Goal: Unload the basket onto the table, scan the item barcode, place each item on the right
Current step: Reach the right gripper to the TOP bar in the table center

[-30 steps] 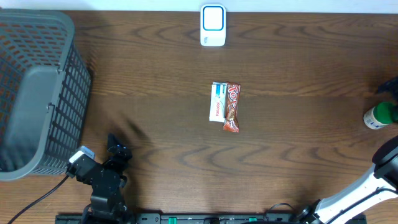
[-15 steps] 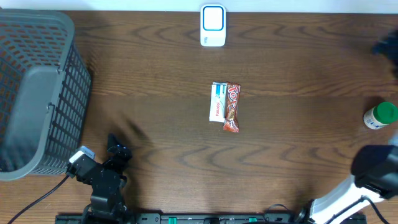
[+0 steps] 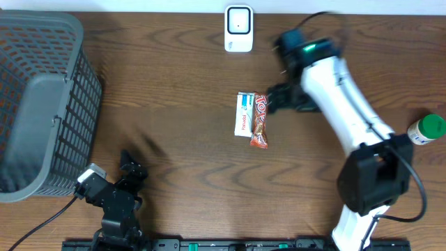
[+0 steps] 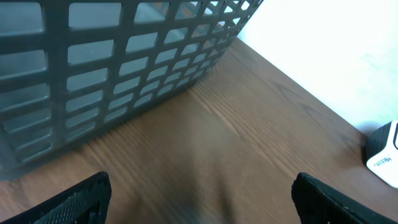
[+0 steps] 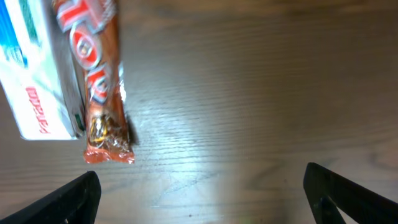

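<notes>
1. Table [image 3: 181,160]: wood surface. The grey basket [image 3: 42,104] fills its left end and plays no part in this step.
2. Right arm [image 3: 341,104]: reaches across the centre. Right gripper [image 5: 199,202] hovers just beside the items, jaws spread wide, holding nothing.
3. Left gripper [image 4: 199,199]: low over the table near the basket, jaws likewise spread, empty.
4. Scanner [image 3: 238,28]: stands at the far edge, well apart from the items.
5. White box [image 3: 243,113] and candy bar [image 5: 96,93]: lie touching, side by side, mid-table. Centre the jaws over one item only, across its narrow width, before lowering, so the neighbour is not dragged.
</notes>
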### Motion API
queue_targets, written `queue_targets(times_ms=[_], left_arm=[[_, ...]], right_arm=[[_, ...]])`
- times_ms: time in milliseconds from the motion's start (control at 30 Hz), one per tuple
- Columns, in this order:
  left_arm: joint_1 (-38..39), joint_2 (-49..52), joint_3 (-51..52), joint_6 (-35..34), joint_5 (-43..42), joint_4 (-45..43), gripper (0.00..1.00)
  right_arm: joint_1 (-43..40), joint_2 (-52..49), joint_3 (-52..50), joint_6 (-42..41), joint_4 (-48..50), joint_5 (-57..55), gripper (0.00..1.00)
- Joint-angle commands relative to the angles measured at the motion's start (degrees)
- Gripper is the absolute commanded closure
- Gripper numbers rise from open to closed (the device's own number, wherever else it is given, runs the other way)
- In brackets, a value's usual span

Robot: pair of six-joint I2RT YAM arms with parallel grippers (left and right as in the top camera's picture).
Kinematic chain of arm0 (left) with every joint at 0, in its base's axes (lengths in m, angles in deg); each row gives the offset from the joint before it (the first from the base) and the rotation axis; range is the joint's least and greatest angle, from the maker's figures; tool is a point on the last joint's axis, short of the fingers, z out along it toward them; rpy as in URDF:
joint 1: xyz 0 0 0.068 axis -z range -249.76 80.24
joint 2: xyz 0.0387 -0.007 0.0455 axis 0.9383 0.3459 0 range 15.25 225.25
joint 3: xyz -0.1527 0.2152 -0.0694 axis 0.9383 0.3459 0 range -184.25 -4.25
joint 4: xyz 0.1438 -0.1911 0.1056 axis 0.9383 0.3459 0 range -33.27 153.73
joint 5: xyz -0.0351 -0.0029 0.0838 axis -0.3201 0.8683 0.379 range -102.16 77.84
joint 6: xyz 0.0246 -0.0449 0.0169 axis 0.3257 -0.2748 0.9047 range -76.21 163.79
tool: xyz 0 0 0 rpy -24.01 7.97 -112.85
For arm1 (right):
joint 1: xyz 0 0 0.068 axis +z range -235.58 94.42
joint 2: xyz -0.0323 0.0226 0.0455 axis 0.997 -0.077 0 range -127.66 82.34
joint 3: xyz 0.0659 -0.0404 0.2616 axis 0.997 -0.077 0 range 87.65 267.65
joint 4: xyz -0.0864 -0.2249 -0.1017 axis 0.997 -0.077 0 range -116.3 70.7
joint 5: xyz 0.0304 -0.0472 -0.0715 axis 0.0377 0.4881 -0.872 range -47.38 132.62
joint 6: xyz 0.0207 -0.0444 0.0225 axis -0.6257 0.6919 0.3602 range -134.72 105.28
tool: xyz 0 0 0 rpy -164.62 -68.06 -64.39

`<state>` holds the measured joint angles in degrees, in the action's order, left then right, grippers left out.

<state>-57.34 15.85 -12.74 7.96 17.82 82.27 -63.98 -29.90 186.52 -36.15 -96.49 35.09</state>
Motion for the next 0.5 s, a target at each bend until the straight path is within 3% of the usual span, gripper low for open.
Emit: queue_targets(times_ms=[0,200,467], left_arm=[[-0.13,-0.33,0.76,-0.02,0.26,1.64,0.07],[-0.15,-0.33,0.76,-0.02,0.26,1.64,0.07],[-0.13,-0.33,0.76,-0.02,0.28,1.64,0.07]], right_arm=[[6.43,0.17,-2.78,-0.46,1.84,-8.57,0.01],[16.65,0.17,-9.16,-0.85,7.3,-18.23,0.02],[24.35,0.15,-20.72,-0.83,16.94,-28.15,0.01]])
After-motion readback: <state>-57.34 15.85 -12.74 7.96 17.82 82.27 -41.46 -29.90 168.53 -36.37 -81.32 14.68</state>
